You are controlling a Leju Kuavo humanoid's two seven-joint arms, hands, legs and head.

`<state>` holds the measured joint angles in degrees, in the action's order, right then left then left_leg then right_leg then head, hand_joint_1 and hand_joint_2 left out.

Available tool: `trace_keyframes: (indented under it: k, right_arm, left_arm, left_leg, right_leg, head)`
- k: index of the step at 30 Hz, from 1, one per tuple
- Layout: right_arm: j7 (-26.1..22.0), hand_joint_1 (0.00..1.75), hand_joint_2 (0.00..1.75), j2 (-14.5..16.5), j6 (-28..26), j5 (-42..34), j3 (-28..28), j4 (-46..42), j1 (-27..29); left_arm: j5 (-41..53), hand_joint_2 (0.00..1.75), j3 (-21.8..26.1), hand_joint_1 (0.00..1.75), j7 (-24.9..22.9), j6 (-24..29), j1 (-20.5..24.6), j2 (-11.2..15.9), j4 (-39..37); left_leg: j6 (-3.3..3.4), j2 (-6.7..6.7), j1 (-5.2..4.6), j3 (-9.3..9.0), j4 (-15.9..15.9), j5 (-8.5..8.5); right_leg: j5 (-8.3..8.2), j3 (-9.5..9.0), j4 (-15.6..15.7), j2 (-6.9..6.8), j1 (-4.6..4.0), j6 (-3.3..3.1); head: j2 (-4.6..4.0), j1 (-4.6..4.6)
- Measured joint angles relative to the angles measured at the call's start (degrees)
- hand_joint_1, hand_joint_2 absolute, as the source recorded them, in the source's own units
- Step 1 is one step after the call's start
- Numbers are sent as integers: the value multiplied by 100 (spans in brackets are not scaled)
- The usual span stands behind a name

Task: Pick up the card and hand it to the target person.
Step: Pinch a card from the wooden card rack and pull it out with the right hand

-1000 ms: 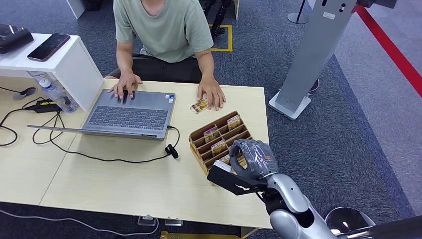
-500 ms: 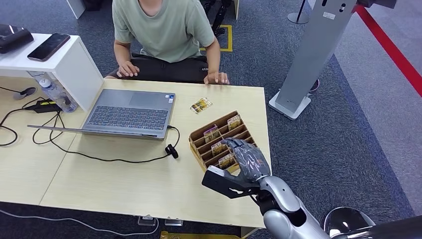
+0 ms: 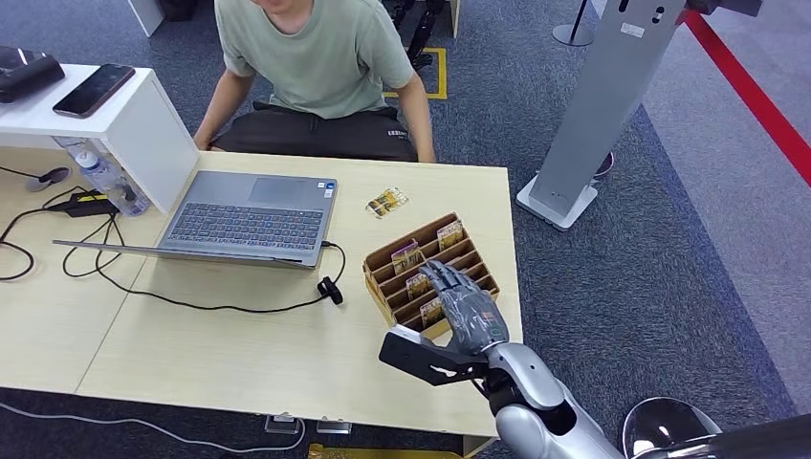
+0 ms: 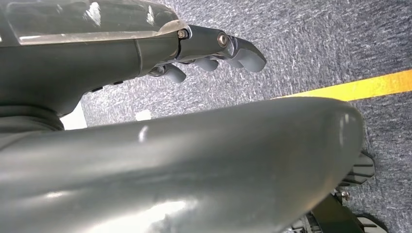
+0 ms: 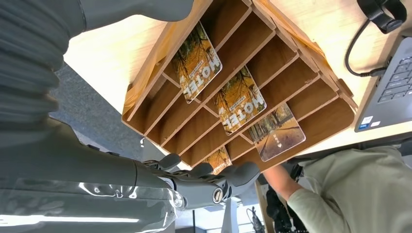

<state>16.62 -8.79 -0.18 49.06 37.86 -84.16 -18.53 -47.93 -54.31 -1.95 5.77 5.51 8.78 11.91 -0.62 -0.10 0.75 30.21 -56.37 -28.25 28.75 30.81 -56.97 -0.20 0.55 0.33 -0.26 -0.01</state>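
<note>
A wooden card holder (image 3: 379, 287) stands on the table's right part, with several hotel cards upright in its slots, such as one card (image 3: 405, 255) near its left side. My right hand (image 3: 466, 304) hovers over the holder's near end, fingers stretched out and apart, holding nothing. In the right wrist view the fingers (image 5: 214, 178) reach along beside the holder (image 5: 160, 63) and its cards (image 5: 239, 100). A loose card (image 3: 386, 202) lies flat on the table in front of the seated person (image 3: 316, 57). My left hand (image 4: 145, 48) hangs over the carpet, empty.
An open laptop (image 3: 251, 218) sits left of the holder, and its cable (image 3: 330, 287) trails across the table close to the holder's left side. A white shelf unit (image 3: 115, 115) with a phone stands at the far left. A grey kiosk post (image 3: 602, 105) rises beyond the table's right edge.
My right hand has uncurled and moved left and down over the holder. The person has pulled both hands off the table, leaving the loose card lying there.
</note>
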Motion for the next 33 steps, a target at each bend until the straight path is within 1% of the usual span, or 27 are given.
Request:
trace_keyframes:
  k: [7, 11, 17, 19, 27, 29, 33]
  right_arm:
    - [4, 37, 175, 26, 14, 39, 90, 106, -49]
    - [6, 38, 175, 35, 8, 51, 127, 168, -96]
    - [6, 53, 175, 51, -15, 74, 182, 211, -142]
    - [8, 55, 175, 54, -27, 91, 201, 214, -149]
    - [30, 72, 175, 67, -50, 224, 255, 250, -217]
    - [36, 74, 175, 72, -54, 271, 269, 263, -239]
    - [56, 70, 175, 72, -56, 333, 291, 290, -254]
  left_arm:
    - [8, 0, 0, 0, 0, 0, 0, -9, 0]
    - [-5, 0, 0, 0, -7, 0, 0, -15, 0]
    - [-27, 0, 0, 0, -11, 0, -1, -18, 0]
    - [-37, 0, 0, 0, -11, 0, -1, -19, 0]
    - [-52, 0, 0, 0, -11, -1, -2, -19, 0]
    - [-54, 0, 0, 0, -11, -2, -2, -20, 0]
    - [-56, 0, 0, 0, -11, -2, -2, -23, 0]
  left_leg:
    - [0, 0, 0, 0, 0, 0]
    - [0, 0, 0, 0, 0, 0]
    - [0, 0, 0, 0, 0, 0]
    - [0, 0, 0, 0, 0, 0]
    - [0, 0, 0, 0, 0, 0]
    - [0, 0, 0, -1, 0, 0]
    - [0, 0, 0, -1, 0, 0]
  right_leg:
    - [0, 0, 0, 0, 0, 0]
    - [0, 0, 0, 0, 0, 0]
    - [0, 0, 0, 0, 0, 0]
    - [0, 0, 0, 0, 0, 0]
    - [0, 0, 0, 0, 0, 0]
    - [0, 0, 0, 0, 0, 0]
    - [0, 0, 0, 0, 0, 0]
  head:
    - [0, 1]
    - [0, 3]
    - [0, 1]
    - [0, -1]
    - [0, 3]
    - [0, 1]
    - [0, 1]
